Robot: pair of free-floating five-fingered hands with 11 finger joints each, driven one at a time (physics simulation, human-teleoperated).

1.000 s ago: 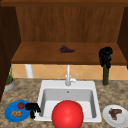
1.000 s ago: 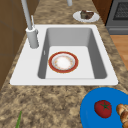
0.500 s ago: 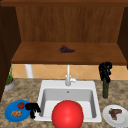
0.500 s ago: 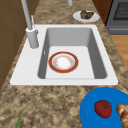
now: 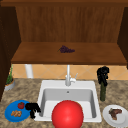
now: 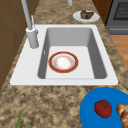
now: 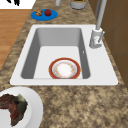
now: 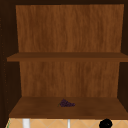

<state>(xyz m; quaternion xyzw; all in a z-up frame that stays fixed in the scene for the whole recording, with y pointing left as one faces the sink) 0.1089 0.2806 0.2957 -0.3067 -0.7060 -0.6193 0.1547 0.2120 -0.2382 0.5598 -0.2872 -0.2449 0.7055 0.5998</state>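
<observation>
- In the front view the right robot hand (image 5: 102, 75) is clenched round the top of a dark green bottle (image 5: 102, 92), held up off the speckled stone tabletop (image 5: 27, 92) right of the sink (image 5: 45, 86).
- The left robot hand (image 5: 32, 108) hangs, fingers curled on nothing, at the blue plate (image 5: 10, 112).
- The side views look into the basin: a round red-rimmed dish (image 6: 63, 62).
- The upper view adds a second wooden shelf (image 8: 67, 57) above the grapes (image 8: 66, 103).
</observation>
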